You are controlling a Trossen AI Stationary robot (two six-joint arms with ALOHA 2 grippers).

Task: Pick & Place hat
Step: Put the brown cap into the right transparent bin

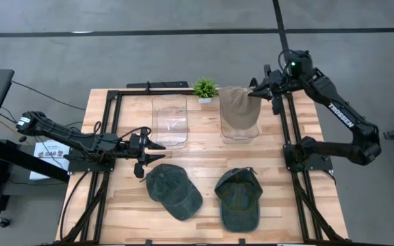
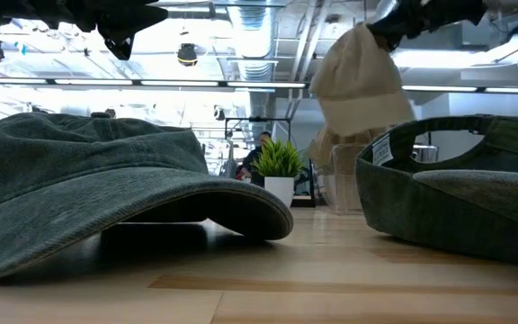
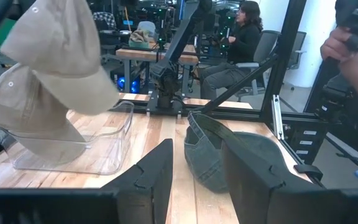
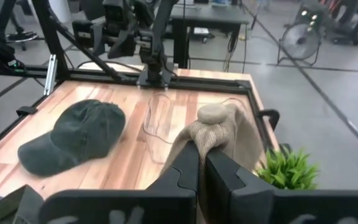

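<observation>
A tan hat (image 1: 240,107) hangs from my right gripper (image 1: 260,93) over the right clear bin (image 1: 241,130); its lower part is still above the bin (image 3: 73,149). Two dark green hats lie on the table's near half: the left one (image 1: 174,192) crown up on its brim, the right one (image 1: 239,199) turned over with its opening up (image 2: 457,184). My left gripper (image 1: 152,154) hovers open above the table just left of the left green hat; in its wrist view (image 3: 197,180) it points toward the right green hat (image 3: 229,155). My right gripper (image 4: 202,165) pinches a bunched fold of the tan hat's crown (image 4: 210,132) between its two fingers, coming from the table's right side, slanting down. The hat hangs slack below the fingers (image 2: 358,81), with its lower part (image 3: 42,134) above the right clear bin.
An empty clear bin (image 1: 169,120) stands left of the right bin, and a small potted plant (image 1: 205,88) stands between them at the far edge. Black frame rails (image 1: 293,147) run along both table sides. People (image 3: 247,37) are in the room beyond.
</observation>
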